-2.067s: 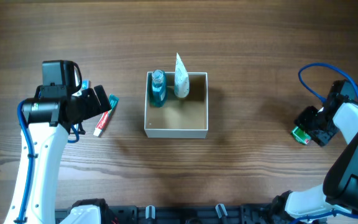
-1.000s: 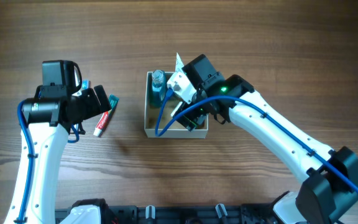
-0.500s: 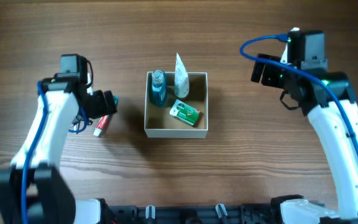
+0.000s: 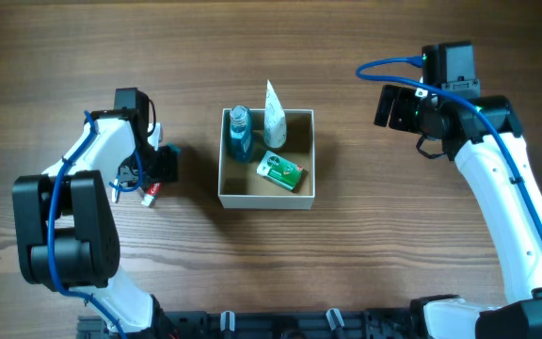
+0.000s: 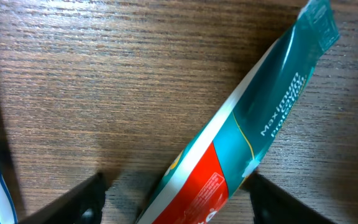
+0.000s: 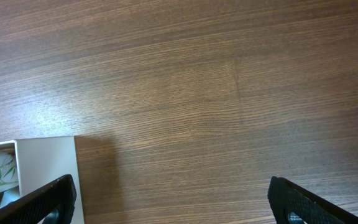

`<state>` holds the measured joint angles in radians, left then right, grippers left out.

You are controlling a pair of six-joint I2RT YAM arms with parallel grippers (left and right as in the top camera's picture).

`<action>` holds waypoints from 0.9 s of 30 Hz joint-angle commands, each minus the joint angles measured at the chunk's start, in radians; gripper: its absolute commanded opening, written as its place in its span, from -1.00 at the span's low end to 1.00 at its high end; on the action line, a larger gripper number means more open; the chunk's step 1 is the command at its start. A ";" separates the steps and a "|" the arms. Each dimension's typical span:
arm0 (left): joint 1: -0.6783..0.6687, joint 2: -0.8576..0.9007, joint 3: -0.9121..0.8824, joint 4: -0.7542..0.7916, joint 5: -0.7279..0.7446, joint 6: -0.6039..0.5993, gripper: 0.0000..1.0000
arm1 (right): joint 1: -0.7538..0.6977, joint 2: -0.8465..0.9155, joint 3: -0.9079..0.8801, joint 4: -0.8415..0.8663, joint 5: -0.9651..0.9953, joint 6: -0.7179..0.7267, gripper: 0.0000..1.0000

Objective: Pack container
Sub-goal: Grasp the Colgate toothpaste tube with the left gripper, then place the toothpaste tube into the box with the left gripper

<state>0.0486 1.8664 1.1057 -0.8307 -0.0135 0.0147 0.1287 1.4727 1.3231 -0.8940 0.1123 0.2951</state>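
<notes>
While poised low over the toothpaste tube (image 5: 229, 155) on the desk (image 4: 393, 245), held left pincer (image 5: 179, 193) wide, one finger each side, nothing gripped. Judged as pick step: called for closing, lifting, carrying right. Found container (image 4: 266, 200) near, right of that pincer. Had right pincer (image 4: 393, 105) wide, empty, right of container.

Left claw (image 5: 176, 194) spread wide, apparently low; right claw (image 6: 173, 200) spread wide, held high.
</notes>
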 commanded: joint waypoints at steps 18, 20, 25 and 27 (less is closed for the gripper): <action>-0.137 -0.411 0.174 -0.237 0.024 0.029 -0.85 | 0.001 0.013 0.003 -0.031 0.027 0.015 1.00; -0.280 -0.547 0.174 -0.191 0.024 0.126 -0.92 | 0.001 0.013 0.003 -0.025 0.030 0.015 1.00; -0.612 -0.599 0.174 -0.031 0.020 0.330 -0.92 | -0.006 0.013 0.003 0.003 0.040 0.079 0.99; -0.638 -0.519 0.174 -0.026 0.024 0.330 -0.92 | -0.053 0.013 0.003 0.003 0.033 0.156 1.00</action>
<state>-0.5636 1.2655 1.2785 -0.8642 0.0090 0.2840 0.1219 1.4731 1.3228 -0.8955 0.1219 0.3458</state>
